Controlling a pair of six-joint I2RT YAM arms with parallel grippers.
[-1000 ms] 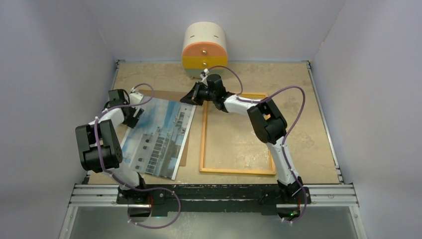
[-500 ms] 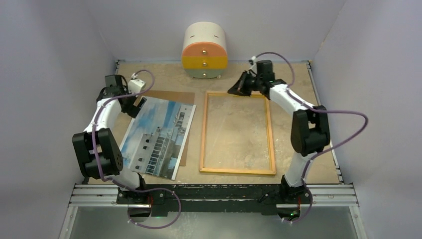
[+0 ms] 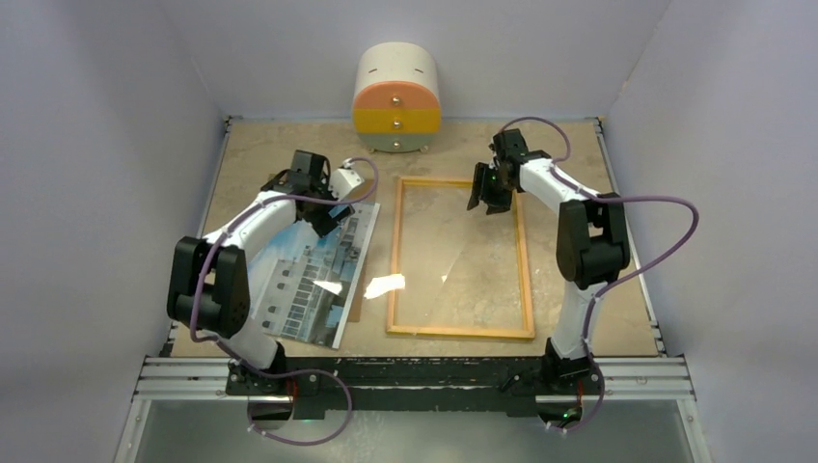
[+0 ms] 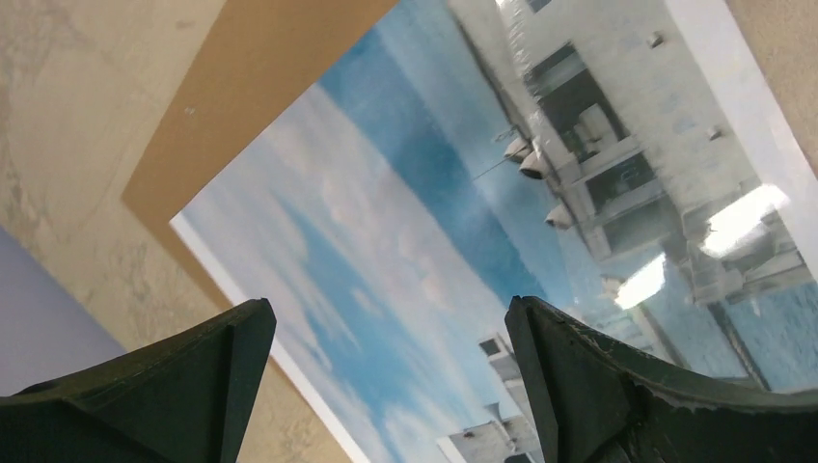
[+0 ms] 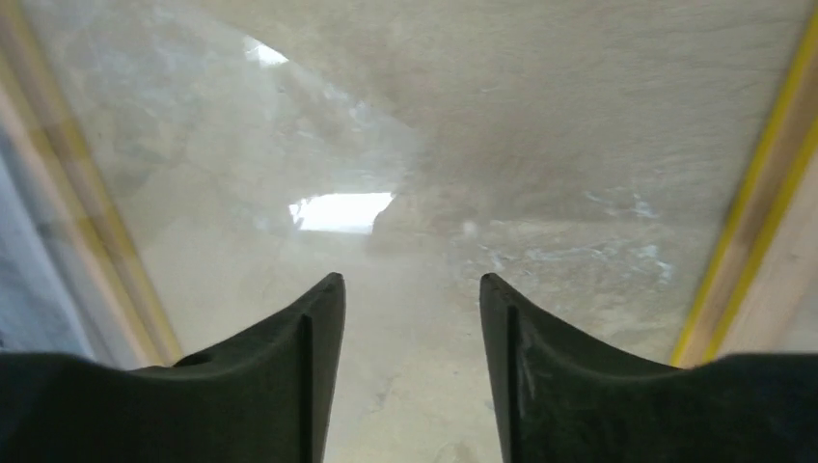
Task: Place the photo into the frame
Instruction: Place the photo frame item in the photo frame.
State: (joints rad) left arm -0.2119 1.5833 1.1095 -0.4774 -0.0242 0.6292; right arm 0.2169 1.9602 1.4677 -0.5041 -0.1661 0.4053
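The photo, a glossy print of a white building under blue sky, lies flat on the left, on top of a brown board. In the left wrist view the photo fills most of the picture. My left gripper hovers over the middle of its far part, open, with nothing between its fingers. The frame lies flat to the right of the photo, wood-coloured side up, with a glare on its clear pane. My right gripper is open above the frame's far right inside area, empty. The frame's yellow edge shows at the right of that view.
A round cream, orange and yellow drawer unit stands at the back wall. The brown board sticks out beyond the photo's far edge. Side walls close in the sandy table.
My left gripper swung right from the board's far left corner to over the middle of the photo's far part, opening wider. My right gripper moved from the frame's far edge to over its pane and opened.
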